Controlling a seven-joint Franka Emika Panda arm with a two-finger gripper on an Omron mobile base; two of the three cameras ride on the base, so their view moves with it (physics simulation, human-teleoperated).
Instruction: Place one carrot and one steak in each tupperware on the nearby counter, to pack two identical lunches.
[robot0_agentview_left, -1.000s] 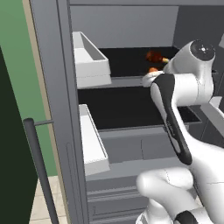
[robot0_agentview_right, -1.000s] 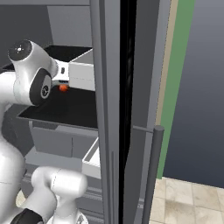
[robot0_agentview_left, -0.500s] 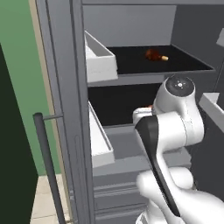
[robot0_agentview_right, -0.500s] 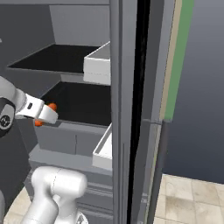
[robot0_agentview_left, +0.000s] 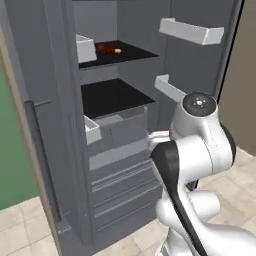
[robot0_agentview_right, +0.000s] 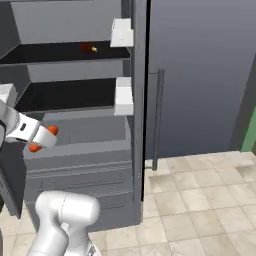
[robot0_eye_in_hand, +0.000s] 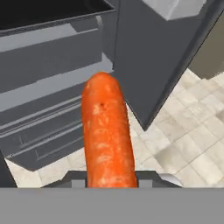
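Note:
My gripper (robot0_eye_in_hand: 111, 181) is shut on an orange carrot (robot0_eye_in_hand: 107, 135), which sticks out lengthwise away from the hand. In the right base view the gripper (robot0_agentview_right: 40, 139) holds the carrot (robot0_agentview_right: 50, 132) in front of the grey fridge's lower drawers, outside the shelves. A reddish-brown steak (robot0_agentview_left: 107, 48) lies on the fridge's dark upper shelf, also seen as the steak (robot0_agentview_right: 89, 48) from the right side. The tupperware and the counter are out of view.
The grey fridge stands open, with white door bins (robot0_agentview_left: 192, 30) on the right-hand door and a second bin (robot0_agentview_right: 123, 95) at shelf height. An open fridge door with a long handle (robot0_agentview_right: 159, 115) is to the right. Beige tiled floor (robot0_agentview_right: 200, 200) lies below.
The hand has come down from the upper shelf with the carrot to drawer height. The whole picture has shifted, so the base has moved relative to the fridge.

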